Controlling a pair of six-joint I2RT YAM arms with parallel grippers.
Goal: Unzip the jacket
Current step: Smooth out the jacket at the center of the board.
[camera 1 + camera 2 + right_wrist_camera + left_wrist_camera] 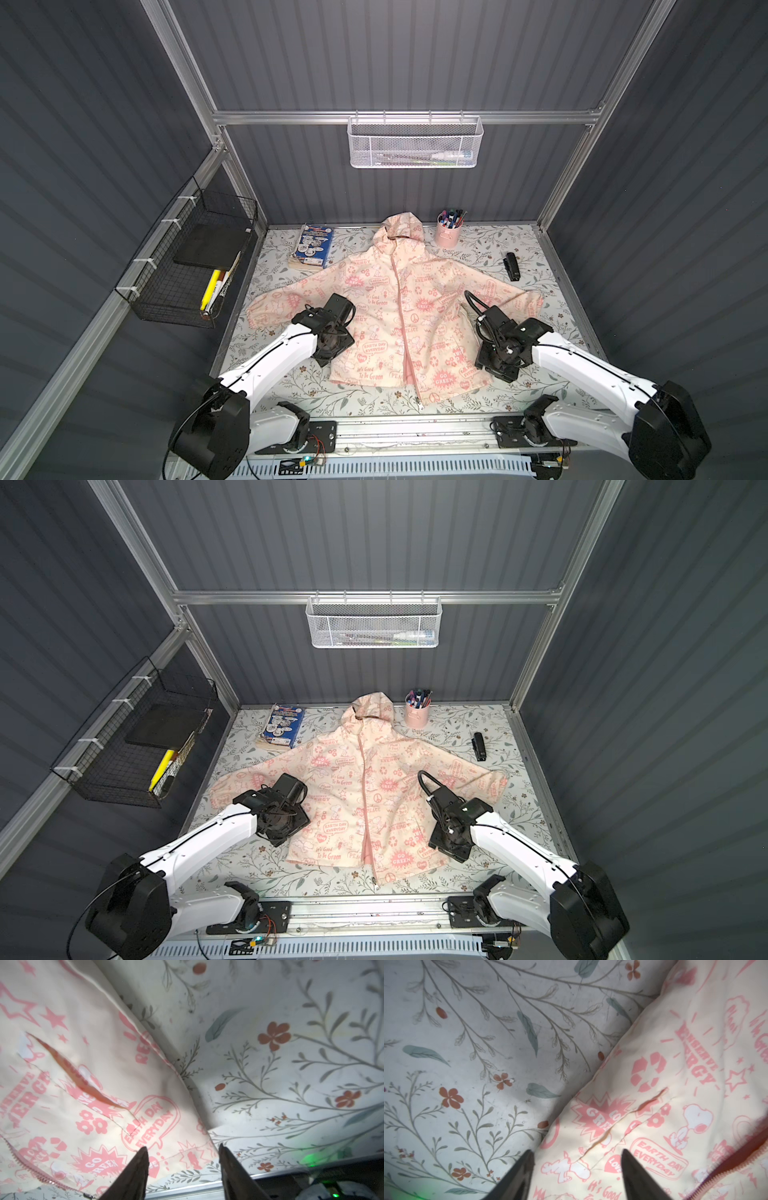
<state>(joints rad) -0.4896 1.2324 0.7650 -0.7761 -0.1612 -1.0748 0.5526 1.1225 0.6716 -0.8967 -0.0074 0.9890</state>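
1. A child's hooded jacket [386, 316] lies face up and spread flat on the floral table mat [291, 390]. Its hood is just beside the pink pen cup [448, 235], and its hem is at the far end from that cup, near the base rail [415, 432].
2. The cream printed cloth looks thin, light and limp. It would likely bunch or slide on the mat if dragged, so one side wants pinning while the other is pulled.
3. The pink zipper [398, 299] runs from the cup's end down the jacket's middle. Near the hem it gapes over pink lining. A small metal piece, probably the slider [420, 405], sits at the very bottom. Whether the teeth nearer the cup are joined cannot be told.
4. The best hold, on this reading, is the small pull itself, which is hard and easy to lose. Failing that, the front edges either side of the gap would serve.
5. The left gripper [576, 1152] hangs spread and empty over the jacket's side edge, across the zipper from the cup. One tip is above the mat and one above the cloth.
6. The right gripper [182, 1147], also parted and holding nothing, hovers over the hem corner on the cup's side, well apart from the cup.
7. The left arm [282, 353] and right arm [582, 365] both reach in from the rail end, opposite the cup, with wrists bent downward.
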